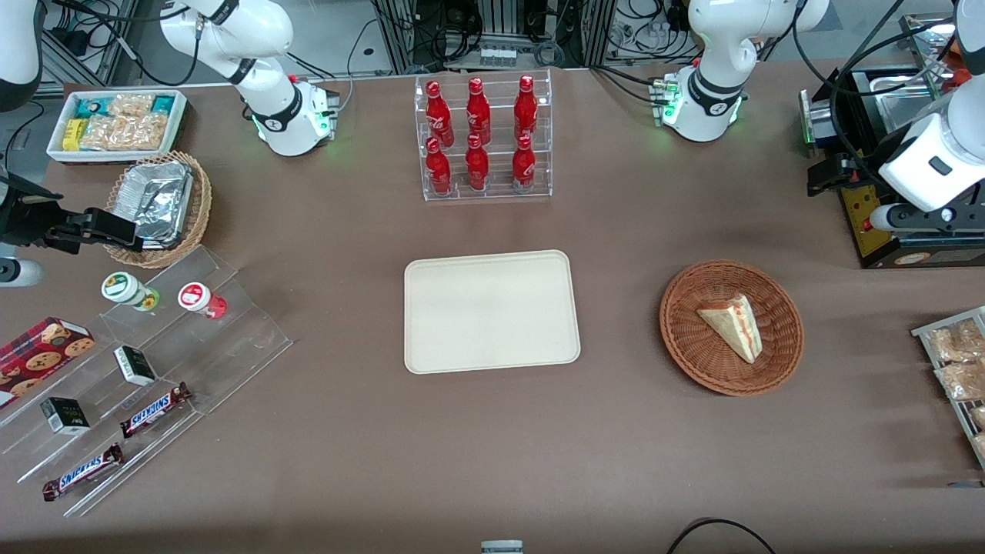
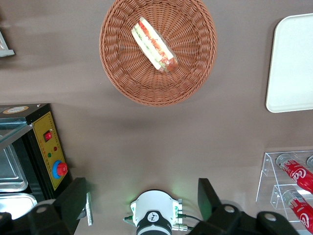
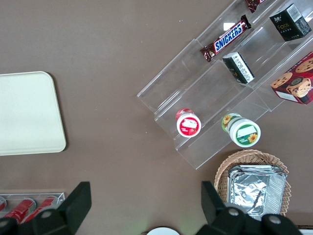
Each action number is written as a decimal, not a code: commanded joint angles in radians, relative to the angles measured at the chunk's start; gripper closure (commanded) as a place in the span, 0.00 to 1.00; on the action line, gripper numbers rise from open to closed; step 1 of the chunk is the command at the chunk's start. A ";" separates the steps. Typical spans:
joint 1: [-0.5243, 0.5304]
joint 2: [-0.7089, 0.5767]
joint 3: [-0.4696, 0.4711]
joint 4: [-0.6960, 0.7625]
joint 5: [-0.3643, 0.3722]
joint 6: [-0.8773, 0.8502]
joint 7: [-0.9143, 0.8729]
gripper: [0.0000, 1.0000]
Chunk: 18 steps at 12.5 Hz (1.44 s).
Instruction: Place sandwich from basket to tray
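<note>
The sandwich point(image 1: 735, 325) point(image 2: 154, 45), a pale wedge with red and green filling on its cut edge, lies in the round reddish-brown basket point(image 1: 687, 350) point(image 2: 122, 73). The cream tray point(image 1: 491, 312) point(image 2: 293, 63) lies flat at the table's middle, beside the basket and with nothing on it. My gripper point(image 1: 827, 175) point(image 2: 142, 198) hangs high above the table toward the working arm's end, farther from the front camera than the basket. It is open, its black fingers point(image 2: 73, 200) wide apart with nothing between them.
A black box with a yellow panel point(image 1: 869, 223) point(image 2: 49, 152) stands under the gripper. A clear rack of red bottles point(image 1: 483, 138) stands farther back than the tray. A rack of snack packets point(image 1: 958, 362) sits at the working arm's table edge.
</note>
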State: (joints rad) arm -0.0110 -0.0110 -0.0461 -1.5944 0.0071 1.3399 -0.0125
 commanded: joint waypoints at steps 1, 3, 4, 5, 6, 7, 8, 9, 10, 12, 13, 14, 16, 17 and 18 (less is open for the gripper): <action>-0.001 -0.004 -0.008 0.008 0.001 -0.007 0.003 0.00; 0.002 0.000 -0.006 0.001 -0.001 0.005 0.003 0.00; 0.002 0.006 -0.006 -0.013 -0.001 0.025 0.003 0.00; 0.002 0.006 -0.006 -0.044 0.001 0.060 0.003 0.00; 0.002 0.002 -0.006 -0.085 0.005 0.105 0.002 0.00; 0.003 0.002 -0.004 -0.119 0.005 0.140 0.002 0.00; 0.003 0.003 -0.004 -0.154 0.005 0.174 0.002 0.00; 0.005 0.003 -0.004 -0.191 0.004 0.215 0.002 0.00; 0.005 0.002 -0.004 -0.234 0.004 0.266 0.000 0.00; 0.005 0.005 -0.004 -0.297 0.005 0.350 -0.001 0.00; 0.005 0.008 -0.004 -0.318 0.004 0.382 0.000 0.00; 0.005 0.009 -0.004 -0.350 0.004 0.430 -0.001 0.00; 0.005 0.014 -0.003 -0.419 0.005 0.533 -0.001 0.00; 0.005 0.026 -0.004 -0.441 0.004 0.574 -0.004 0.00; 0.005 0.043 -0.003 -0.447 0.005 0.603 -0.007 0.00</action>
State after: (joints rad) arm -0.0104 0.0229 -0.0474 -2.0112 0.0065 1.8870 -0.0129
